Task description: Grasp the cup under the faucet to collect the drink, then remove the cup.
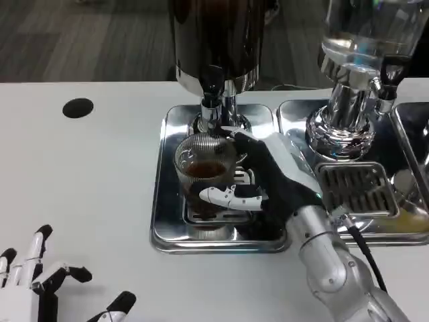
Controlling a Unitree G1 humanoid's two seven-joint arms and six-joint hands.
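A ribbed clear glass cup (203, 163) with brown drink in its bottom stands on the drip tray (167, 221), right under the black faucet (212, 90) of the dark drink dispenser (216, 40). My right hand (258, 178) wraps the cup from its right side, with the thumb across the front of the glass below the liquid line. My left hand (47, 285) is held above the table's near left corner, fingers spread, holding nothing.
A second dispenser (358, 60) with a clear tank stands at the right on its own chrome tray with a slotted grate (355, 188). A black round hole (78, 108) sits in the white table at the left. Bare tabletop lies left of the drip tray.
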